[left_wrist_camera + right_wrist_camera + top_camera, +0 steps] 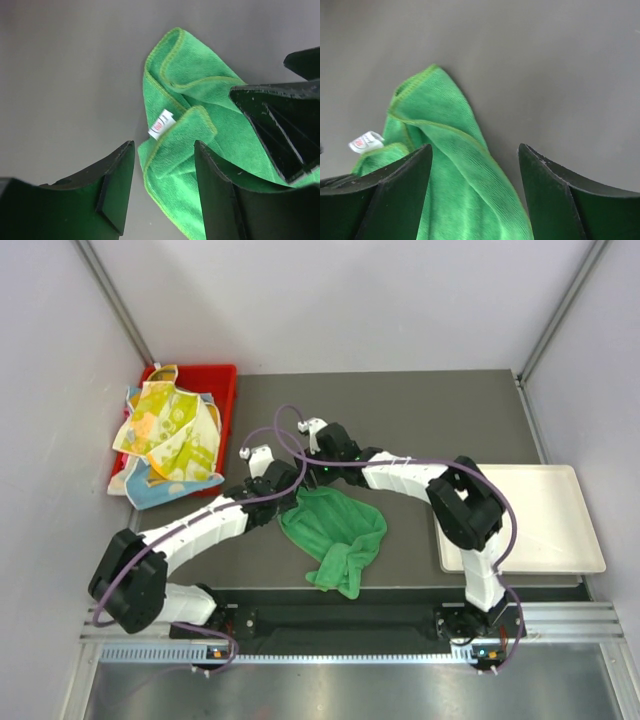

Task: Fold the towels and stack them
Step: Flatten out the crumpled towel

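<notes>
top external: both arms (400, 475) meet over green towel (335, 530) (fingers (117, 195) apart).

A: What colour is the crumpled towel (335, 530)?
B: Plain green, with a paler green hem and a white tag (161, 124).
A: And the bin (218, 382)?
B: Red. It holds a yellow pastel-patterned towel (165, 425) and a light blue towel (150, 490).

Top external: we look down from high above the green towel (335, 530).
Left wrist: close over its tag (161, 124).
Right wrist: close over its corner.
Shared: the towel, in all.
</notes>
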Controlling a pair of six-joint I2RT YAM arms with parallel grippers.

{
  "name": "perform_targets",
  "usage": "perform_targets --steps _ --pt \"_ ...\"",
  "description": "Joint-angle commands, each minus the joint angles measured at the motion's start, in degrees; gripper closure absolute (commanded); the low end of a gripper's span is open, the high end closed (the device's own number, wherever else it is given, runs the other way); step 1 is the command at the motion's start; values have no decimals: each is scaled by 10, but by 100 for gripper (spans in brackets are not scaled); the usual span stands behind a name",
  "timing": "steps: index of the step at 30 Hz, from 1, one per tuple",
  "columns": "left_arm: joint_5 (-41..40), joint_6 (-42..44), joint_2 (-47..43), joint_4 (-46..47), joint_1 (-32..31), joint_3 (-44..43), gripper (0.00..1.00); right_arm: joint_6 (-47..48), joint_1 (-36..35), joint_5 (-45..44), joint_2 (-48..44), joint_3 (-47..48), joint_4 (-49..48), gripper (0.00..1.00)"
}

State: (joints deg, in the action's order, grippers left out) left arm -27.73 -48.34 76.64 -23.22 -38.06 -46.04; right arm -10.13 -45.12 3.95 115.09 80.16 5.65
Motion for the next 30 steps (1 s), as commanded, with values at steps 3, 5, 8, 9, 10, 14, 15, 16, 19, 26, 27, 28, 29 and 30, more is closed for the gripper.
perform_targets --steps 3,5,8,9,10,14,15,16,19,26,27,28,29,30 --pt "50 36 8 82 25 23 44 -3 -15 45 19 41 -17 30" --pt "55 41 13 88 28 24 44 -9 -15 49 25 45 -20 30" --pt "63 47 25 100 35 31 46 -11 -16 55 32 51 -20 30" --pt "66 49 26 106 38 34 46 -11 -15 57 35 53 -22 30" --pt "67 50 27 113 40 37 46 -12 -15 61 39 55 -22 30" --pt "72 48 33 119 45 46 50 -12 -15 68 51 62 -20 30" --pt "70 47 36 120 46 47 53 -13 -15 68 53 62 -22 30" --pt "69 45 37 120 48 53 54 -14 -15 67 54 61 -22 30" --pt "74 40 39 128 50 65 60 -15 -15 61 58 59 -21 30" --pt "72 30 33 142 52 82 83 -17 -15 49 65 61 -18 37" --pt "72 29 30 142 52 84 84 -18 -14 44 65 61 -16 38" --pt "69 25 27 140 52 88 86 -21 -14 41 65 59 -15 39" --pt "60 22 21 138 51 90 92 -23 -12 39 65 57 -15 43" --pt "52 14 17 129 53 92 94 -25 -9 35 61 52 -16 45"
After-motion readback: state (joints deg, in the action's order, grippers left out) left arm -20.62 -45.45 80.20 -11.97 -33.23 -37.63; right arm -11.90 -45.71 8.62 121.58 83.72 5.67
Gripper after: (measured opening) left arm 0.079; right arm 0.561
